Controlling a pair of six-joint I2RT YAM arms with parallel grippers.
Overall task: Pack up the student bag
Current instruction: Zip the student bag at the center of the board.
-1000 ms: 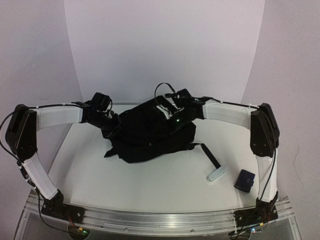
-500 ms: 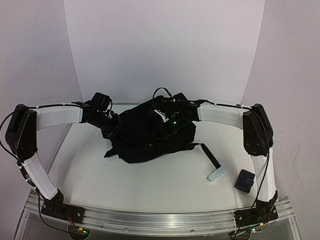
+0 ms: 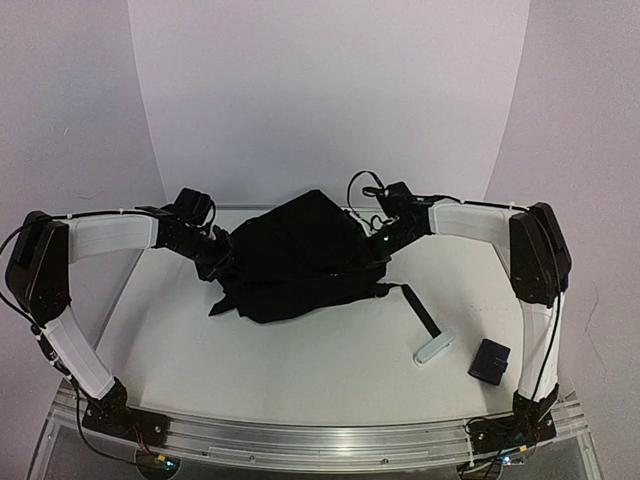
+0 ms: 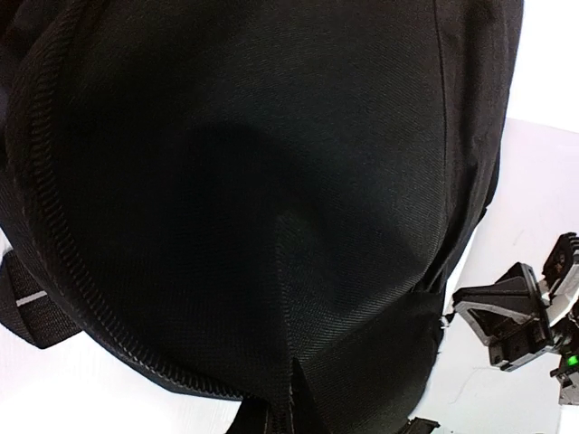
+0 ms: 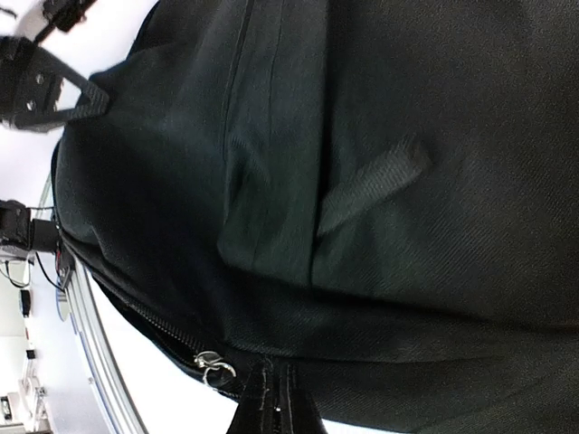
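Note:
The student bag (image 3: 295, 255), a large soft black backpack, lies at the back middle of the table and is lifted a little between both arms. My left gripper (image 3: 222, 258) is shut on its left edge. In the left wrist view the bag (image 4: 253, 181) fills the frame, its fabric pinched into a fold at my left gripper (image 4: 294, 402). My right gripper (image 3: 376, 246) is shut at the zip pull on the bag's front. In the right wrist view the bag (image 5: 380, 181) gathers into my right gripper (image 5: 276, 402), beside a metal zip ring (image 5: 210, 363).
A black webbing strap (image 3: 420, 312) trails from the bag toward the front right. A flat white item (image 3: 435, 347) and a small dark-blue pouch (image 3: 490, 360) lie near the right arm's base. A metal rail (image 3: 320, 435) runs along the table's near edge.
My right gripper closed at the bag's zip pull and drew back to the right along the zip. The white thing seen by its fingers no longer shows. The left gripper kept its hold.

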